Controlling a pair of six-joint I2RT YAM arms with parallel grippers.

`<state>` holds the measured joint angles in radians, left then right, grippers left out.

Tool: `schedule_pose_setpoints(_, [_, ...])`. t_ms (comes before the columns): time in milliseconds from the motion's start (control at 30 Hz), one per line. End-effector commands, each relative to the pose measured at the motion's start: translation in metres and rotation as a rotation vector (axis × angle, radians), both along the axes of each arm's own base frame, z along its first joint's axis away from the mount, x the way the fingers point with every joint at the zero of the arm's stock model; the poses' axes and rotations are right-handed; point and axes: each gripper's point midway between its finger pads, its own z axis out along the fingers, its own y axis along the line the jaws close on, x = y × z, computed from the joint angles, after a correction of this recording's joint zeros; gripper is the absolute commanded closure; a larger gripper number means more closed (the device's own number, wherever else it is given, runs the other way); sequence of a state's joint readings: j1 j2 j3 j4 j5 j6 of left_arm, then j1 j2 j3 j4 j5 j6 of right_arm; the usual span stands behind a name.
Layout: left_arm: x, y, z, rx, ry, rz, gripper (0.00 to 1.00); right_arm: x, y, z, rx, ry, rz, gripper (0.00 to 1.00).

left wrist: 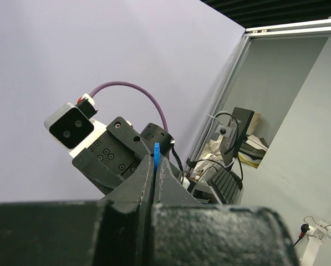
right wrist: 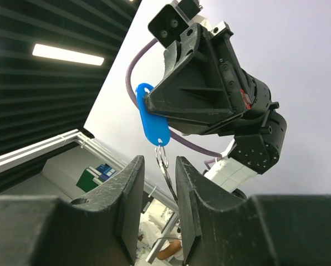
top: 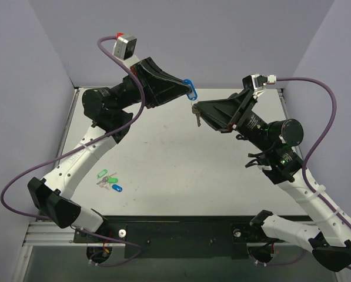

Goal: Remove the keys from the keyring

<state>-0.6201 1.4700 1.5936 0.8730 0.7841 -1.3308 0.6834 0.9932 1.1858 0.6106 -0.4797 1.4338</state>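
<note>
Keyring (right wrist: 154,123) clenched in the left gripper (left wrist: 156,169); the key (top: 196,116) hangs below it, not yet detached, between the parted jaws of the right gripper (right wrist: 159,166), which grasp nothing.

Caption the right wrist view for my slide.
Left pincer clamps the blue tag; its metal ring dangles inside the open right pincer.

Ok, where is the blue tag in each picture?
Top view: the blue tag is in the upper middle, at the tip of the left arm.
Left wrist view: only its thin blue edge shows, at the centre, squeezed between the fingers.
Right wrist view: the whole tag shows, left of centre.
Shared landmark: the left end effector pinching it.
</note>
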Motion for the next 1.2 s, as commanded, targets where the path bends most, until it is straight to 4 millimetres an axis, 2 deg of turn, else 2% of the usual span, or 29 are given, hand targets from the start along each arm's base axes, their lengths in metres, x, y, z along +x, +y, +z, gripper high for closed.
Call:
schedule_pose_setpoints(0, [-0.009, 0.011, 0.012, -0.035, -0.032, 0.033, 1.00, -0.008, -0.005, 0.011, 0.026, -0.058, -0.012, 0.76])
schedule_pose_setpoints(333, [-0.009, 0.012, 0.011, -0.032, -0.031, 0.042, 1.00, -0.005, -0.004, 0.008, 0.015, -0.044, -0.019, 0.82])
schedule_pose_setpoints(500, [-0.008, 0.011, 0.010, -0.026, -0.030, 0.050, 1.00, -0.005, -0.001, 0.004, -0.022, -0.038, -0.018, 0.90])
schedule_pose_setpoints(667, [-0.008, 0.012, 0.010, -0.026, -0.030, 0.059, 1.00, -0.006, -0.001, 0.004, -0.039, -0.045, -0.025, 0.91])
schedule_pose_setpoints(733, [-0.008, 0.013, 0.010, -0.029, -0.031, 0.062, 1.00, -0.007, -0.002, 0.005, -0.040, -0.050, -0.024, 1.00])
schedule_pose_setpoints(1033, [-0.006, 0.020, 0.007, -0.033, -0.009, 0.122, 1.00, -0.007, 0.000, -0.003, -0.093, -0.056, -0.033, 1.00])
schedule_pose_setpoints(1100, [-0.006, 0.025, 0.004, -0.034, -0.007, 0.152, 0.96, -0.010, 0.001, -0.005, -0.128, -0.070, -0.029, 1.00])
schedule_pose_setpoints(1133, [-0.007, 0.028, 0.001, -0.031, -0.004, 0.168, 0.89, -0.010, 0.001, -0.008, -0.158, -0.073, -0.035, 1.00])
schedule_pose_setpoints(1167, [-0.008, 0.031, -0.004, -0.017, 0.005, 0.180, 0.86, -0.012, -0.001, -0.006, -0.175, -0.099, -0.046, 1.00])
